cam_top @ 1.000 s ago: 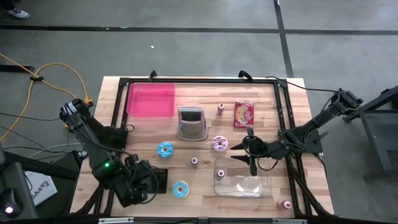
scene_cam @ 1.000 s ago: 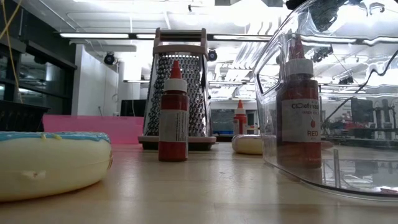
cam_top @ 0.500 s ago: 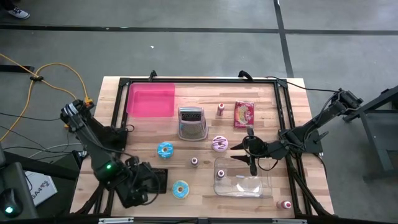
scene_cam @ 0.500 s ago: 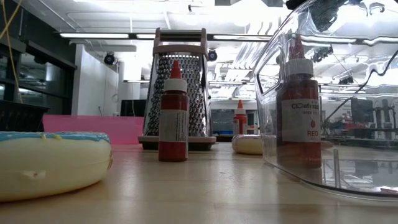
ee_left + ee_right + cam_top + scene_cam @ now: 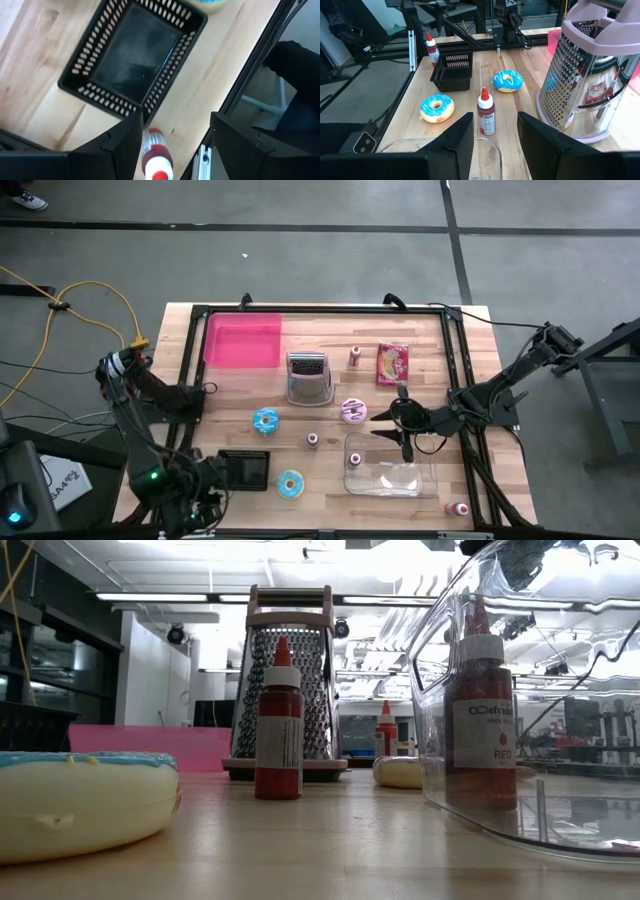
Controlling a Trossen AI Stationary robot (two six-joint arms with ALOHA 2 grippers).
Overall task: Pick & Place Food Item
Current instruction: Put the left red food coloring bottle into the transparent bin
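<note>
Two blue-iced donuts (image 5: 265,421) (image 5: 291,485) and a pink-iced donut (image 5: 354,411) lie flat on the wooden table. A black slotted basket (image 5: 245,470) stands empty near the front left. My left gripper (image 5: 193,500) hangs open at the table's near left corner, pointing steeply down. Its fingers stand on either side of a red bottle (image 5: 156,159) well below them, beside the basket (image 5: 132,55). My right gripper (image 5: 385,421) waits open and nearly level, just right of the pink donut, with nothing between its fingers (image 5: 445,150).
A metal grater (image 5: 309,376) stands mid-table, and a pink tray (image 5: 243,340) lies at the far left. A snack packet (image 5: 393,363) lies far right. A clear tub (image 5: 390,465) sits under the right gripper. Small red bottles (image 5: 313,440) (image 5: 355,357) (image 5: 460,508) stand about. A black frame rail (image 5: 320,308) rims the table.
My left gripper has swung from over the basket's left end toward the table's near left corner, sinking a little and rolling about its own axis. More of the basket now shows. Its fingers have stayed open.
</note>
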